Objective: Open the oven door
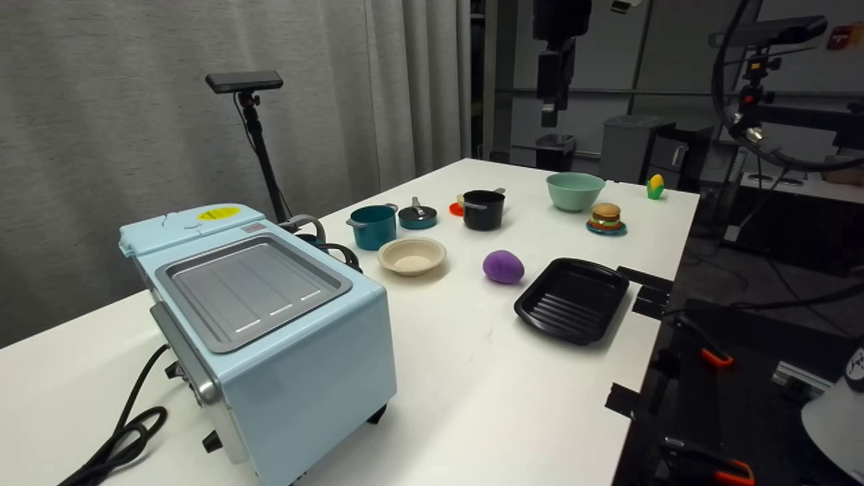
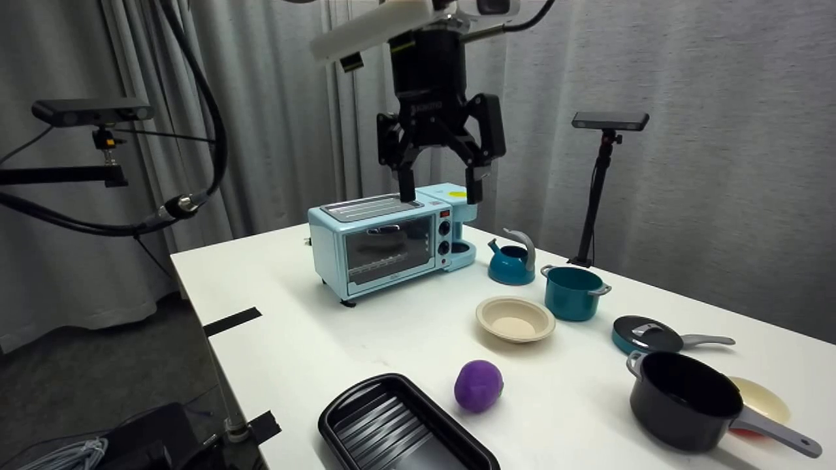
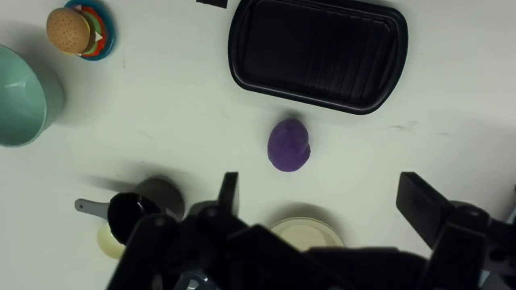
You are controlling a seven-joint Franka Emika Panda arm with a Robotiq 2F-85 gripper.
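Oven (image 2: 398,217) stands toward the back of the table (image 2: 366,339) in an exterior view, door (image 2: 390,253) closed on its front; main worry is a hard pull dragging or tipping the whole oven, since it looks light and I see nothing bracing it, or the grip slipping off what looks like a skimpy handle (image 2: 383,230). A low sideways approach could clip the cream bowl (image 2: 515,324), because the claw (image 2: 440,190) is so wide. Claw's spread near its limit by the look of it, holds nothing, touches nothing, hangs above the table well apart from the door.
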